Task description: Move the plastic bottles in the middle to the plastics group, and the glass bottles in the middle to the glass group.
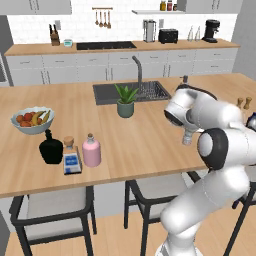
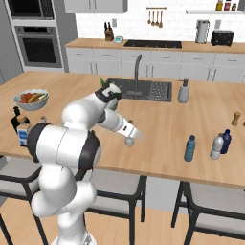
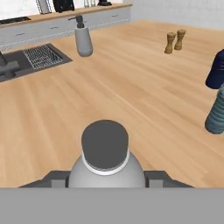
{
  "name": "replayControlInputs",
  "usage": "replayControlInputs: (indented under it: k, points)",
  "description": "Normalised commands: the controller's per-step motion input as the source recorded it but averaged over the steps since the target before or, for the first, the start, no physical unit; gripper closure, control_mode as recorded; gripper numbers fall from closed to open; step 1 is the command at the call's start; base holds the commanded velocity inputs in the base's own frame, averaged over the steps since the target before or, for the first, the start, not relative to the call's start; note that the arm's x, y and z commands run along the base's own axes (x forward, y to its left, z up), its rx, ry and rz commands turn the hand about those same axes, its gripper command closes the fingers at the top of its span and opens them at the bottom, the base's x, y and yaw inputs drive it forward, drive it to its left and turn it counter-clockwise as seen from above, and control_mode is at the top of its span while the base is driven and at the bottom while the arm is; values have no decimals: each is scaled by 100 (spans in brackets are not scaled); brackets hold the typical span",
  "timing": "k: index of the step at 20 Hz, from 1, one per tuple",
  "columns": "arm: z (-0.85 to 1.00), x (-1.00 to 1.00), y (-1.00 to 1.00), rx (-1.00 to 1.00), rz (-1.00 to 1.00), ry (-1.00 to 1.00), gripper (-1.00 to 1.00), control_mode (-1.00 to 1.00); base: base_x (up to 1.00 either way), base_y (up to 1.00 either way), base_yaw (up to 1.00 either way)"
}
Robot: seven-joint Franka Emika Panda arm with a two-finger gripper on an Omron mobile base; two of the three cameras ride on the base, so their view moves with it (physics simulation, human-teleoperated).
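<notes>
My gripper is shut on a clear greyish-white plastic bottle with a dark grey cap, low over the middle of the wooden island; the gripper hangs below my bent arm. A teal-blue plastic bottle stands to its right near the front edge. Further right stand a pale bottle and a dark blue one side by side. At the island's left end the pale-pink glass bottle stands beside the square clear bottle and the black flask.
A fruit bowl sits behind the glass group. A potted plant stands before the sink. Two brown shakers and a grey soap dispenser stand further back. Stools are tucked under the front edge.
</notes>
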Motion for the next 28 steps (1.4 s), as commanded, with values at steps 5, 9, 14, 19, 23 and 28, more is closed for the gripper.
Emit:
replayControlInputs:
  k: [5, 9, 14, 19, 23, 28]
  points:
    - [-8, -62, -52, -5, -27, 0, 100, -100, 0, 0, 0]
    - [2, -29, -59, 0, -28, 3, 100, -100, 0, 0, 0]
    - [4, -12, -71, 0, -29, 14, 100, -100, 0, 0, 0]
    - [-1, -8, -60, 0, -24, 1, 100, -100, 0, 0, 0]
    - [2, 8, -40, 0, -17, 0, 100, -100, 0, 0, 0]
    - [-4, 0, -30, 0, -12, 0, 100, -100, 0, 0, 0]
